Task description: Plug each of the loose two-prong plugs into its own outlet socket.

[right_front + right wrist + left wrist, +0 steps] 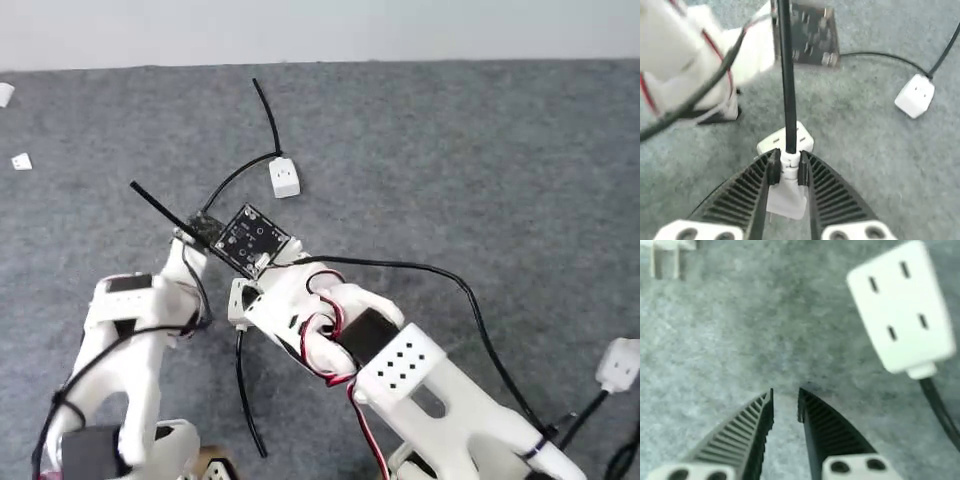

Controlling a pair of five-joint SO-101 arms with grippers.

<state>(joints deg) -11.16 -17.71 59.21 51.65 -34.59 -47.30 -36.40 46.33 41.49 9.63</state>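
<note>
White two-prong plug point(785, 200) with black cord sits clamped in your right gripper point(787, 155), your left gripper point(785, 392) slightly apart and empty near the white plastic outlet socket point(900, 305); nothing looks plugged in yet.

The grey cloth mat point(880, 165) under the jaws is rough, matt. The white plastic two-prong plug point(785, 200) between them is smooth.

No lettering or number is legible; markings on the circuit board point(250, 238) are too small to read.
</note>
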